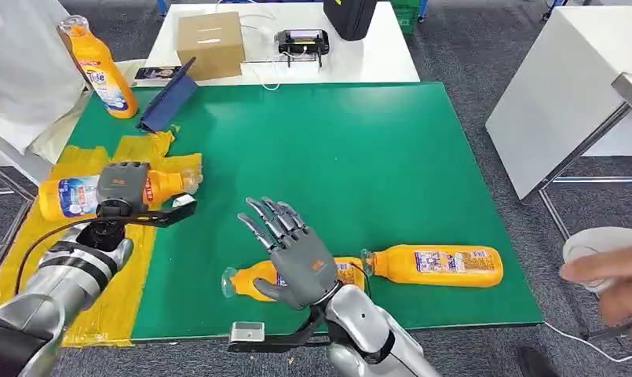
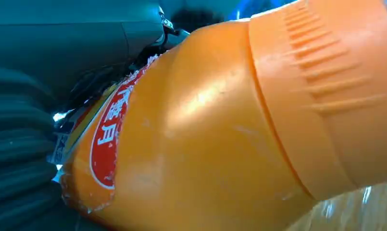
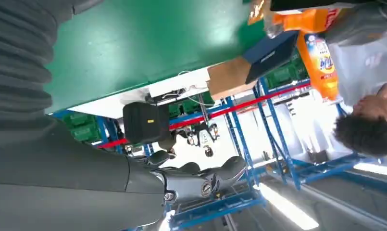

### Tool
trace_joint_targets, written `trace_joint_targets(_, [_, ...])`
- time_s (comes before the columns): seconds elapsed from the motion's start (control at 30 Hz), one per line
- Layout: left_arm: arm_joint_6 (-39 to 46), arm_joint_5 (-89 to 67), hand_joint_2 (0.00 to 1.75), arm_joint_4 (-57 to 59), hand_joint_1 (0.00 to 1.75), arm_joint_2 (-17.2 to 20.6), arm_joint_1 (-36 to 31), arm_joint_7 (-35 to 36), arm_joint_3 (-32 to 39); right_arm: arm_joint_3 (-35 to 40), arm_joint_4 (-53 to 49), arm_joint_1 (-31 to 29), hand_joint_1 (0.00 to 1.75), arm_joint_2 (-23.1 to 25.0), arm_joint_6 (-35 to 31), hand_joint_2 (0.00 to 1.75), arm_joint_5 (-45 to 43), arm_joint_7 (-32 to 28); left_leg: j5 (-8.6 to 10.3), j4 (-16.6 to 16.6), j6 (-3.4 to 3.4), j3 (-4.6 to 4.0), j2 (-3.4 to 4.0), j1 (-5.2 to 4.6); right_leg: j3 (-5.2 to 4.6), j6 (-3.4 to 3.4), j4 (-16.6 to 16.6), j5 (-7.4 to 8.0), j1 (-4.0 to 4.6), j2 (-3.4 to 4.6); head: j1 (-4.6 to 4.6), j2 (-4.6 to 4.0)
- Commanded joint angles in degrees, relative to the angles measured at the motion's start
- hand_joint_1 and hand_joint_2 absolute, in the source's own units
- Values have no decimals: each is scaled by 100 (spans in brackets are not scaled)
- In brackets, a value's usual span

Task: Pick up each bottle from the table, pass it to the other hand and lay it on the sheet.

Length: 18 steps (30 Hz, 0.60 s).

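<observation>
Left hand (image 1: 124, 187) at the left of the frame, fingers wrapped around an orange bottle (image 1: 77, 194) lying over the yellow sheet (image 1: 85, 157). Right hand (image 1: 293, 251) low and central, fingers spread wide, holding nothing, hovering over a 2nd bottle (image 1: 253, 280) on the green surface (image 1: 336, 141); a 3rd bottle (image 1: 442, 265) just right of it. Likely step: laying down the held bottle. Best lowered flat, fully inside the sheet, then released gently to prevent rolling.
</observation>
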Motion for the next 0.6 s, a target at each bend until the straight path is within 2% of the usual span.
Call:
trace_joint_targets(0.03, [-166,840,175,1125,152,-95,71,-391,1298,353,450,-305,0,-317,237,175,-113,144,-12,-3,-5,32,12,5,28,-6,-7,-4,1,39,2,0])
trace_joint_targets(0.07, [-154,926,175,1119,120,-119,116,-463,1389,353,478,-306,0,-327,249,175,-103,162,-19,-2,-8,45,12,9,41,-9,-8,-10,3,49,2,0])
trace_joint_targets(0.13, [-138,925,175,1117,120,-127,134,-460,1391,351,489,-308,0,-334,250,175,-106,158,-8,-6,-4,25,1,4,24,-5,-8,-5,0,22,2,0])
trace_joint_targets(0.17, [-187,1250,175,1081,2,-206,163,-710,1710,334,538,-318,0,-325,268,175,-44,246,-15,-3,-6,38,-2,8,38,-7,-8,-11,3,30,2,0])
trace_joint_targets(0.33, [-252,2296,175,930,0,-496,297,-1808,2726,248,792,-365,0,-388,474,175,-23,421,-11,-6,-3,36,-5,6,37,-5,-10,-8,0,24,0,0])
trace_joint_targets(0.6, [-320,2472,175,893,0,-529,296,-1951,2883,238,836,-379,0,-370,484,175,-21,427,-7,-4,-5,29,-20,4,33,-6,-7,-6,-1,15,2,0])
